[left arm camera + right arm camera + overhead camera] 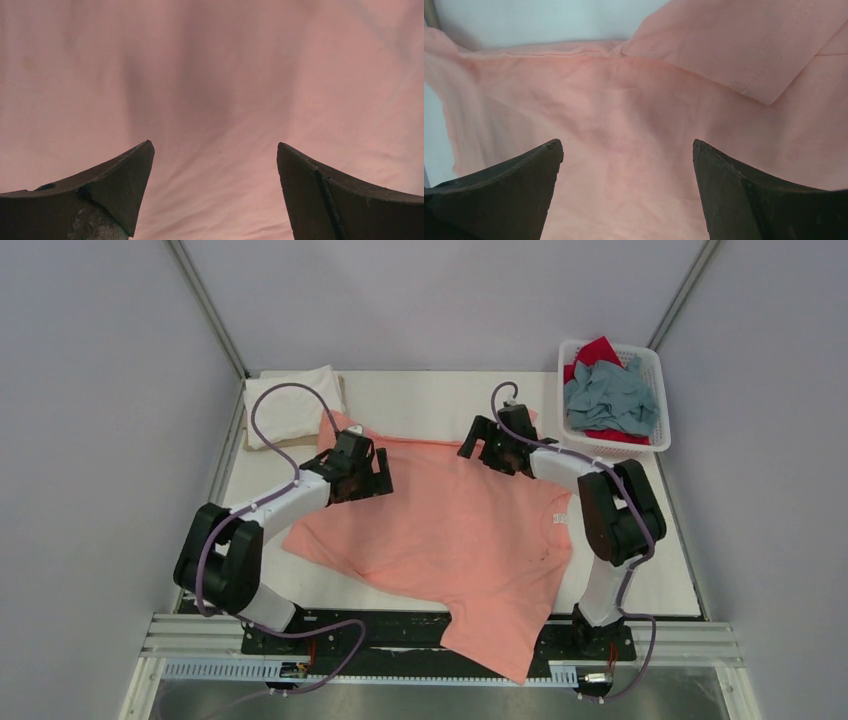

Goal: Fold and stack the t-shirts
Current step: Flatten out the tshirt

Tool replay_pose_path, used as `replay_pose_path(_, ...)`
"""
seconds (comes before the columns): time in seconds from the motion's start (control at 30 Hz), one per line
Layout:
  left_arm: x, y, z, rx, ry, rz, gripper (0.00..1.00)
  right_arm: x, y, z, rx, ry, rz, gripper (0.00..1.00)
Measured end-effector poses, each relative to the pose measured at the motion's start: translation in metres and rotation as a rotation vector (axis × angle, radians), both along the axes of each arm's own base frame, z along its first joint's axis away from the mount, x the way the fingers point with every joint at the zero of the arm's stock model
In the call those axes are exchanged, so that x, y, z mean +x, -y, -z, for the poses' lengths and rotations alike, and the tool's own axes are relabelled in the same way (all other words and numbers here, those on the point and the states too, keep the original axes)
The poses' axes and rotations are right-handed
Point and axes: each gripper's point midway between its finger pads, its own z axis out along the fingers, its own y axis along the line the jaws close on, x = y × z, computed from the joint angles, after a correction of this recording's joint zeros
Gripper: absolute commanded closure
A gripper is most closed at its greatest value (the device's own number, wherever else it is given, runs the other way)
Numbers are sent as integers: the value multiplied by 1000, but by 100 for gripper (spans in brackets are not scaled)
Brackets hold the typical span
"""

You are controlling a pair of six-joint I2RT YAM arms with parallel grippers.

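T-shirts, and the salmon-pink t-shirt (440, 530) is the one in play. It lies spread open and askew on the surface, left of the white lattice basket (655, 370) and nearer the arm bases than the basket is.

Both pairs of fingers stand wide apart and grip nothing. The right fingers (480, 448) hang over the shirt's far edge, just left of the basket. The left fingers (375, 478) sit farther from the basket, over the left part of the cloth.

Here's the worry. One corner of the pink shirt hangs off the near edge of the surface, well away from the basket, draped over the frame between the arm bases. A pull from the far side could drag it crooked, or snag it on that rail. In the right wrist view a hemmed flap lies doubled over the body. If they close there they could pinch two layers, and the fold would come out lopsided. The cloth is also creased, and any fold would trap those creases.

Now the count: four t-shirts.
- One salmon-pink, spread out.
- One white t-shirt (290, 405), folded, far across from the basket.
- One red t-shirt (600, 352) in the basket.
- One grey-blue t-shirt (610, 395) crumpled in the basket with it.

One basket, two arms.
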Motion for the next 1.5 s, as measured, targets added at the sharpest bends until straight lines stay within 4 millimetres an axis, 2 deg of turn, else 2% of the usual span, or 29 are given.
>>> replay_pose_path(0.13, -29, 11, 21, -39, -50, 33, 0, 11, 2, 25, -13, -38, 52, 0)
replay_pose_path(0.3, -53, 5, 47, -59, -102, 11, 0, 48, 2, 23, -19, 24, 131, 0)
replay_pose_path(0.63, -54, 0, 49, -75, -56, -28, 0, 123, 15, 22, -105, 165, 306, 0)
replay_pose_path(0.8, -53, 1, 49, -77, -53, -27, 0, 182, 12, 14, -130, 297, 346, 0)
replay_pose_path(0.9, -54, 1, 49, -78, -55, -24, 0, 222, 9, 3, -151, 400, 364, 0)
replay_pose_path(1.03, -54, 2, 49, -80, -56, -18, 0, 258, 4, -19, -147, 516, 323, 0)
replay_pose_path(1.13, -54, 3, 49, -81, -58, -16, 0, 260, 4, -28, -166, 544, 256, 0)
replay_pose_path(1.2, -54, 3, 48, -83, -59, -13, 0, 252, 6, -30, -188, 534, 212, 0)
replay_pose_path(1.3, -55, 4, 48, -85, -61, -9, 0, 209, 20, -22, -234, 422, 165, 0)
replay_pose_path(1.43, -55, 4, 48, -89, -63, -4, 0, 153, 38, -34, -219, 311, 166, 0)
replay_pose_path(1.5, -55, 5, 48, -88, -63, -1, 0, 135, 41, -38, -198, 283, 177, 0)
